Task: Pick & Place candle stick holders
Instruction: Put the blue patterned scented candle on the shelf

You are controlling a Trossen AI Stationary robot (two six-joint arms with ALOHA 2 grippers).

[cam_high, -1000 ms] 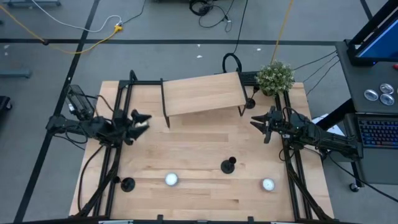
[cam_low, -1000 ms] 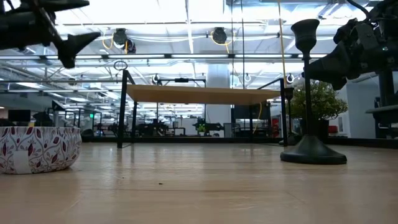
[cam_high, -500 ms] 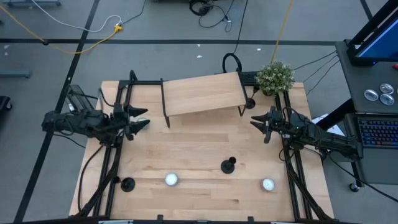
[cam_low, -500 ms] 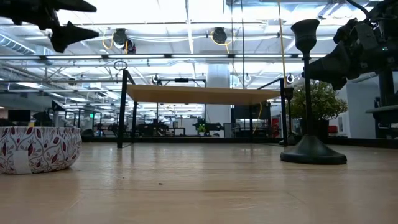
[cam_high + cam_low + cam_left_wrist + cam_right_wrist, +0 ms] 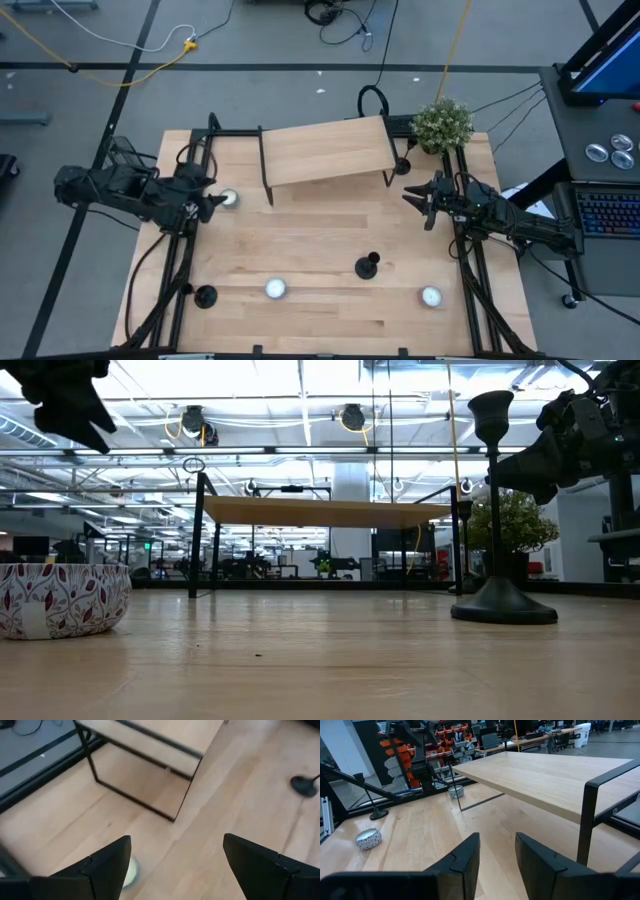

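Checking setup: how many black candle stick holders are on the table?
3 candle stick holders: one in the middle, one near the left edge, one, partly hidden, by the shelf leg.

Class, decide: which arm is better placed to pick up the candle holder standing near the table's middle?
Right. The right gripper is open and nearer the candle holder; the left gripper is farther.

A raised shelf [image 5: 325, 150] stands at the table's [image 5: 310, 235] far edge — a plant [image 5: 441, 123] at its right; 2 candle stick holders [image 5: 368, 265] stand nearer, 1 centre, 1 left [image 5: 205, 296].
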